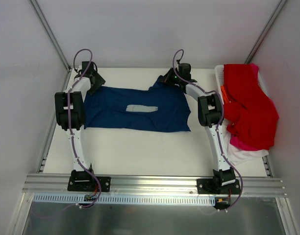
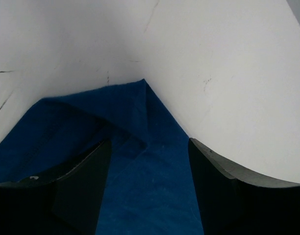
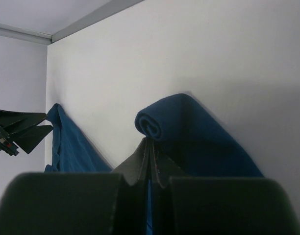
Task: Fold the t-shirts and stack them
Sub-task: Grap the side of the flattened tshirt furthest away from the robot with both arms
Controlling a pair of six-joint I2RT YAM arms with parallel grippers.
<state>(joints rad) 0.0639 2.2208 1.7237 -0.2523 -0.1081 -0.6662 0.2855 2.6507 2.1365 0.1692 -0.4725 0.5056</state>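
My right tool (image 3: 149,147) is clamped on the navy tee (image 1: 111,110), far right edge; left tool (image 2: 149,144) open over its far left corner

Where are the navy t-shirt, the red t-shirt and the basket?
navy t-shirt (image 1: 111,110): top external view, left half of the cloth.
red t-shirt (image 1: 248,100): top external view, its middle.
basket (image 1: 218,73): top external view, far-left rim.

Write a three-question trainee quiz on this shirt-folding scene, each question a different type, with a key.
1. True or false: the right gripper has its jaws shut on the navy t-shirt.
2. Fill in: the left gripper has its jaws ___.
3. The red t-shirt lies: A) on the navy t-shirt; B) over the white basket; C) in the left gripper.
Key: 1 true; 2 open; 3 B.
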